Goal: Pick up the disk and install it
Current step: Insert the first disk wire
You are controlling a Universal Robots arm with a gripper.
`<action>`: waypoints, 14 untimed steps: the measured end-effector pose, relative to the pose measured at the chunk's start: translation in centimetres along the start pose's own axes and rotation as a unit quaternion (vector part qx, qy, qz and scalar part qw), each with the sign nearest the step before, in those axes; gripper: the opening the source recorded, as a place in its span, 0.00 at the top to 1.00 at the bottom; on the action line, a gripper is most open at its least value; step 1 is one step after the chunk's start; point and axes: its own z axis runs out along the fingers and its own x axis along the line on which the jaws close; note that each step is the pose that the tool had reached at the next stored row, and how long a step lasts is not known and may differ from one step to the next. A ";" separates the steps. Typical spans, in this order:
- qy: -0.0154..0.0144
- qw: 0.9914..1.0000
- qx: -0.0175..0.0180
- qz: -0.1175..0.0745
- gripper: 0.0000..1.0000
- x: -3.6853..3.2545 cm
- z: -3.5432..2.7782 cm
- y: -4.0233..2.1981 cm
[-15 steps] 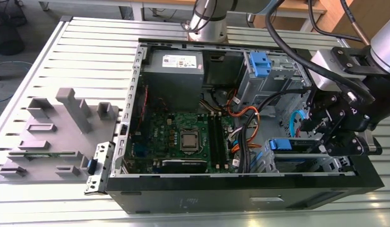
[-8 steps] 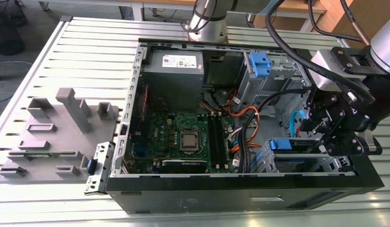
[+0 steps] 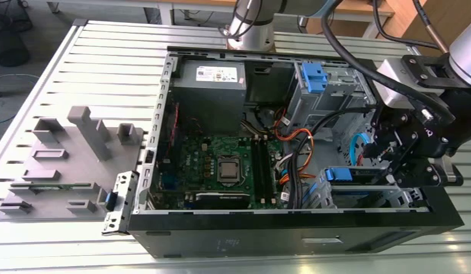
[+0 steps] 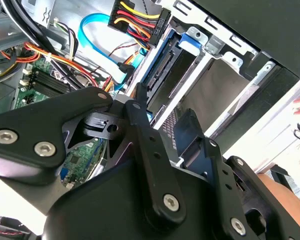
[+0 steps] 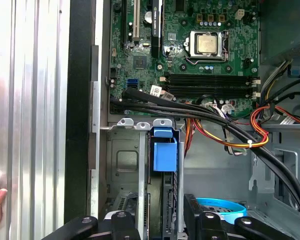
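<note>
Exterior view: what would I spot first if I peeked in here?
The open computer case grabs you first, with its green motherboard in the middle. Next comes the big black tool at the exterior view's right, close by the disk, whose bright blue frame stands out in a metal bay.

disk [image 3: 351,174] 1 | motherboard [image 3: 212,154] 1 | processor [image 3: 229,169] 1 | power supply [image 3: 212,85] 1 | case [image 3: 296,240] 1
</note>
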 end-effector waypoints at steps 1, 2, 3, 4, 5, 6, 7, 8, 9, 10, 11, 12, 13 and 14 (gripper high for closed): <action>0.000 1.000 0.000 0.000 0.51 0.00 -0.11 0.01; 0.000 1.000 0.000 0.000 0.51 0.00 -0.22 0.01; 0.000 1.000 0.000 0.000 0.51 0.00 -0.34 0.01; 0.000 1.000 0.000 0.000 0.51 -0.01 -0.48 0.02; 0.000 1.000 0.000 0.000 0.51 -0.01 -0.64 0.02; 0.000 1.000 0.000 0.000 0.51 -0.01 -0.80 0.03; 0.000 1.000 0.000 0.000 0.51 -0.01 -0.93 0.03; 0.000 1.000 0.000 0.000 0.51 -0.01 -1.06 0.03; 0.000 1.000 0.000 0.000 0.51 -0.01 -1.18 0.04; 0.000 1.000 0.000 0.000 0.51 -0.02 -1.29 0.04; 0.000 1.000 0.000 0.000 0.51 -0.02 -1.40 0.04; 0.000 1.000 0.000 0.000 0.51 -0.02 -1.46 0.05; 0.000 1.000 0.000 0.000 0.51 -0.02 -1.51 0.05; 0.000 1.000 0.000 0.000 0.51 -0.02 -1.52 0.05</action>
